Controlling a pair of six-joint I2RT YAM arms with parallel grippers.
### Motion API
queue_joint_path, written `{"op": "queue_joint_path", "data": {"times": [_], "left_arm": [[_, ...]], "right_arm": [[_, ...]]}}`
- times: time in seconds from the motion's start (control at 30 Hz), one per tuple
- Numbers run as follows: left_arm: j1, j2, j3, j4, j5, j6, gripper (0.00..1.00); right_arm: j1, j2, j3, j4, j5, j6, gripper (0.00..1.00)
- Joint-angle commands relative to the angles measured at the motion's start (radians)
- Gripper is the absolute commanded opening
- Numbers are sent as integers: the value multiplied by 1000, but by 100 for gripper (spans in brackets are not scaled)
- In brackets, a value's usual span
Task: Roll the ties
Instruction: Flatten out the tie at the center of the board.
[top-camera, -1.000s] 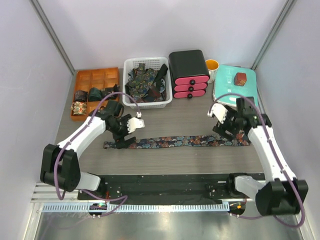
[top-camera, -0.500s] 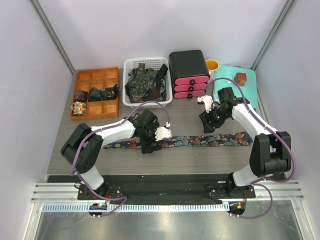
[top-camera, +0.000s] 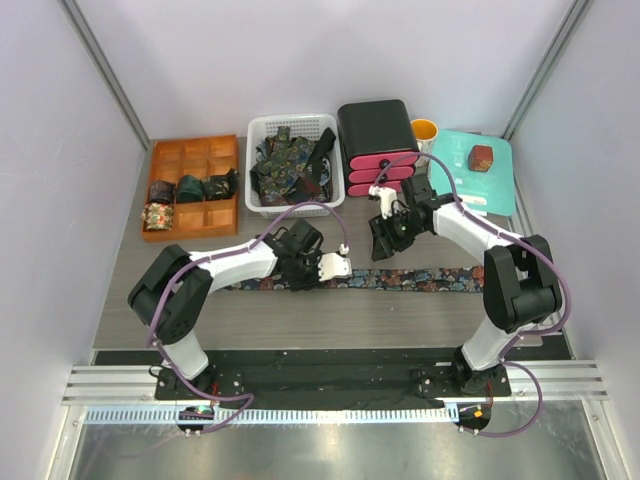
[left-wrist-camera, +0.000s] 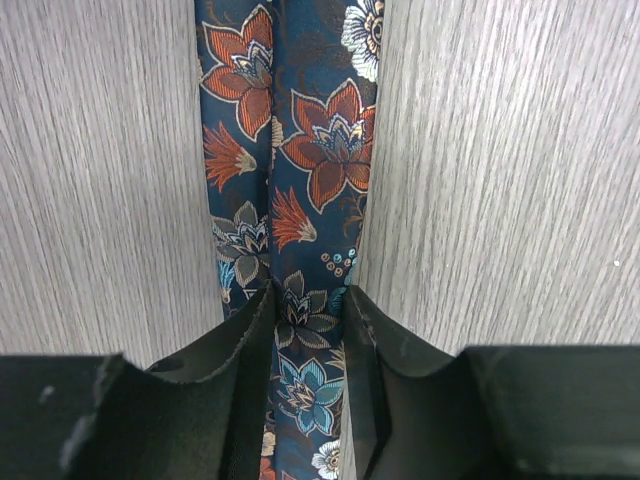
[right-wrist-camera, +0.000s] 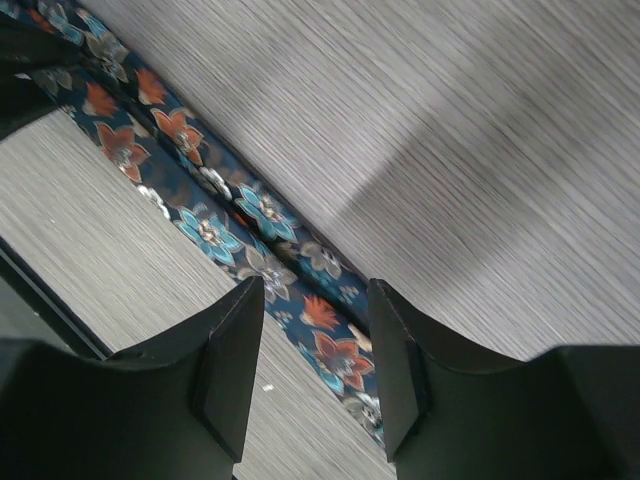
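A long dark tie (top-camera: 420, 279) with a blue and orange flower print lies flat across the table, running left to right. My left gripper (top-camera: 338, 266) sits on its middle stretch. In the left wrist view the tie (left-wrist-camera: 300, 150) runs straight between the black fingers (left-wrist-camera: 245, 340), which squeeze its edges together, so the left gripper (left-wrist-camera: 308, 290) is shut on it. My right gripper (top-camera: 383, 238) hovers just behind the tie, a little right of the left one. In the right wrist view the gripper (right-wrist-camera: 315, 290) stands open above the tie (right-wrist-camera: 215, 230), which crosses diagonally below.
An orange divided tray (top-camera: 195, 150) at back left holds four rolled ties (top-camera: 190, 187). A white basket (top-camera: 340, 195) of loose ties, a black and pink drawer unit (top-camera: 378, 148), an orange cup (top-camera: 425, 130) and a teal board (top-camera: 465, 190) with a small red-brown box (top-camera: 481, 157) line the back.
The left gripper slid right along the tie and closed on it. The right gripper swung left from the tie's right end toward the middle, its jaws narrowing.
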Motion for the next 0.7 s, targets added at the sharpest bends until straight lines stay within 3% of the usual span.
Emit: {"op": "queue_joint_path", "data": {"times": [0.0,0.13,0.37,0.67], "left_arm": [[2,-7,17,-15,43,3,33],[7,-44,21,-38,85,1,41],[7,-71,40,-23,77,-16,35],[7,-57,44,-29,59,15,22]], "right_arm": [[16,25,20,85,-40,60,51],[37,49,31,112,-35,74,51],[141,124,74,240,-50,222,48],[197,209,106,300,-27,253,43]]}}
